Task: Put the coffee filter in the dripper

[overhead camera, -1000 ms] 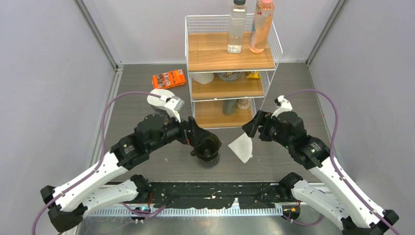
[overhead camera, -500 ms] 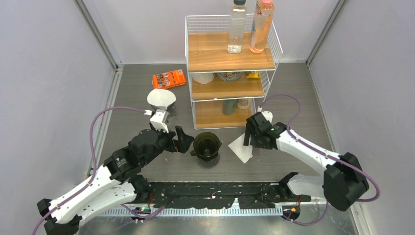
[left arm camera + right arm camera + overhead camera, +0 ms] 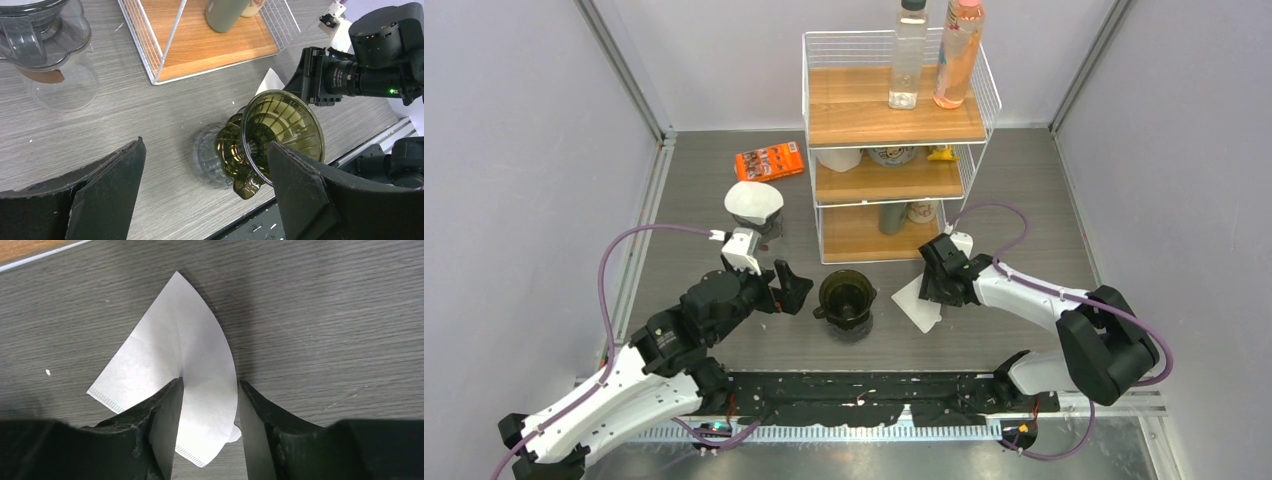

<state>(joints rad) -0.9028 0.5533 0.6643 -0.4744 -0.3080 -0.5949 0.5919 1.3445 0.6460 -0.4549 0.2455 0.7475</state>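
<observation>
The white paper coffee filter [image 3: 916, 302] lies flat on the grey table, just right of the dark olive glass dripper [image 3: 845, 297]. My right gripper [image 3: 934, 280] is low over the filter's far edge. In the right wrist view its jaws [image 3: 209, 390] stand a little apart with the filter [image 3: 170, 350] under and between them, not pinched. My left gripper [image 3: 789, 290] is wide open and empty, just left of the dripper. The left wrist view shows the dripper [image 3: 280, 132] on its clear base between and beyond the fingers.
A wire rack with wooden shelves [image 3: 894, 120] stands behind the dripper, two bottles on top. A glass server holding another dripper with a white filter [image 3: 754, 205] stands at the back left, also in the left wrist view [image 3: 45, 50]. An orange packet [image 3: 769, 160] lies behind it.
My left gripper has drawn back to the left off the dripper. My right gripper has come down and forward onto the filter; the filter itself has not moved.
</observation>
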